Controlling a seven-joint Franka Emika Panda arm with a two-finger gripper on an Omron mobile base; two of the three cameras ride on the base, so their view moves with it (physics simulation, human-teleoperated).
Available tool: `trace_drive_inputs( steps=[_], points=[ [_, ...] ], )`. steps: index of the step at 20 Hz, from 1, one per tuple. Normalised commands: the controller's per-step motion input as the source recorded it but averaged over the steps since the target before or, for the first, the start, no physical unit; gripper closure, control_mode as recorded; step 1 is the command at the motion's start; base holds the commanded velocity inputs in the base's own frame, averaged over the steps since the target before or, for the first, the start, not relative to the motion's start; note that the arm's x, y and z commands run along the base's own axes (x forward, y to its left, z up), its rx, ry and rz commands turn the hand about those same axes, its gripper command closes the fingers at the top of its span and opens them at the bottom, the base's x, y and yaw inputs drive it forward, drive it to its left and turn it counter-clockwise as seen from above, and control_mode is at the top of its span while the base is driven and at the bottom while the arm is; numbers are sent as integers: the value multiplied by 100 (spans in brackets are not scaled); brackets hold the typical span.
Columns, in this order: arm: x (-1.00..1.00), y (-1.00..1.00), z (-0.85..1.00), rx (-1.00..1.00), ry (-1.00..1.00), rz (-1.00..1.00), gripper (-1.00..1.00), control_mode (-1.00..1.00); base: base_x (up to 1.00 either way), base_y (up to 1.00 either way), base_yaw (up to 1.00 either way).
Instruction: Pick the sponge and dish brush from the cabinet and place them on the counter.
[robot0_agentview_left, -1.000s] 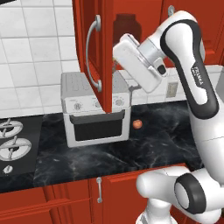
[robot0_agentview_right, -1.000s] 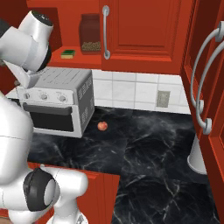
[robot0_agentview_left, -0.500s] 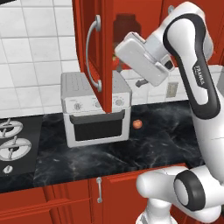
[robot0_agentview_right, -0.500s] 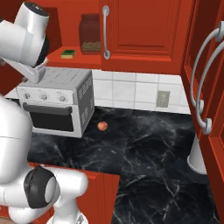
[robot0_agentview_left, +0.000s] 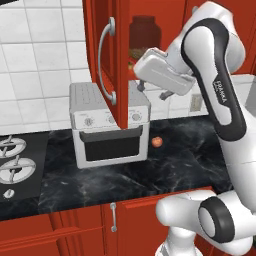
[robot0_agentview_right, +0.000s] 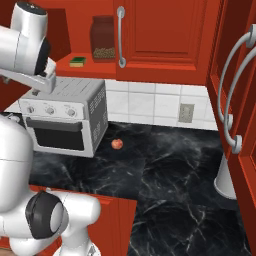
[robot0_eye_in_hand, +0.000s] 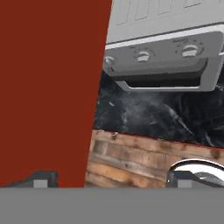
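With the sponge (robot0_agentview_right: 77, 61) on the cabinet (robot0_agentview_right: 165, 35) shelf at upper left, an apple is on the counter (robot0_agentview_right: 170, 165); gripper (robot0_eye_in_hand: 111, 178) jaws released, empty.

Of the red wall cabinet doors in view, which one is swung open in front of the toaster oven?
The leftmost door, edge-on before the toaster oven, exposing the shelf with sponge and jar. Its neighbour is closed.
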Motion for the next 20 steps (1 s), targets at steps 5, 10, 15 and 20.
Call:
trace_drive_inputs(
  steps=[5, 10, 15, 20],
  points=[
    [-9, -23, 1, -19, -16, 11, -100, -100, 0, 0, 0],
    [-10, -14, -1, -21, -20, 8, -100, -100, 0, 0, 0],
    [-5, -14, -2, -16, -25, 7, -100, -100, 0, 0, 0],
    [7, -28, -2, -11, -19, 7, -100, -100, 0, 0, 0]
  ],
)
